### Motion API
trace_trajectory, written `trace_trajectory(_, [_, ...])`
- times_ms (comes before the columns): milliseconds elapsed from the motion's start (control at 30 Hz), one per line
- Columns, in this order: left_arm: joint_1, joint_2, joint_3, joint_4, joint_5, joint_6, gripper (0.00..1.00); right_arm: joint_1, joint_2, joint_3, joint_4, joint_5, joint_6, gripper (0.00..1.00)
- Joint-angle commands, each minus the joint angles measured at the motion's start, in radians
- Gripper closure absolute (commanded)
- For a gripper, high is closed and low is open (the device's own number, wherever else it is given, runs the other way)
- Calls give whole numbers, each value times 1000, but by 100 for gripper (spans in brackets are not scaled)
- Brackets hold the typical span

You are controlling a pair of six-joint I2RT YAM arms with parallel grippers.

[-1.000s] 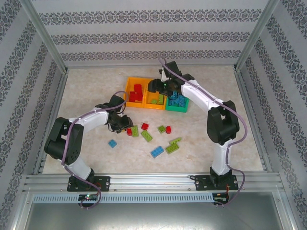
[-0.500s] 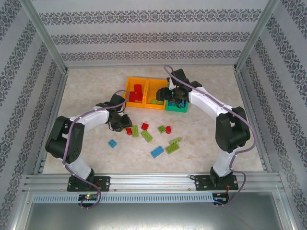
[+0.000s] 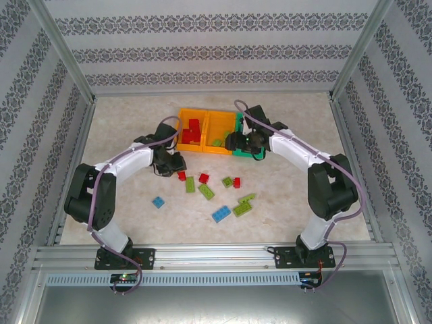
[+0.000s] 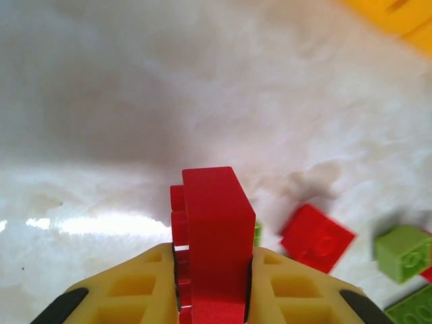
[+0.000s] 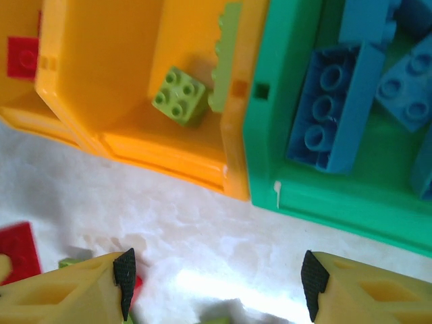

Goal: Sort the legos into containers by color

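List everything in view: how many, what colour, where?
Orange bins: two, orange, table's far side; left one holds red bricks, the other lime ones.
Green bin: one, green, right end of that row, holding blue bricks.
Loose red bricks: about three, red, mid-table.
Loose lime bricks: four or five, lime green, mid-table.
Loose blue bricks: two, blue, nearer the arms.
Table: one, pale marbled, under everything.
Held red brick: one, red, gripped just left of the loose ones.
Left tool: one, yellow, shut on that brick.
Right tool: one, yellow, open, at the bins' near edge.
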Motion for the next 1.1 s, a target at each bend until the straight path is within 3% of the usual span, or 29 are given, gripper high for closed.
trace_trajectory(0, [-2, 13, 95, -68, -38, 63, 75, 23, -67, -54, 0, 5, -18, 32])
trace_trajectory(567, [58, 401, 690, -110, -44, 222, 75, 163, -148, -263, -91, 151, 120, 34])
trace_trajectory(1067, [70, 486, 726, 9, -12, 165, 72, 174, -128, -309, -31, 146, 165, 36])
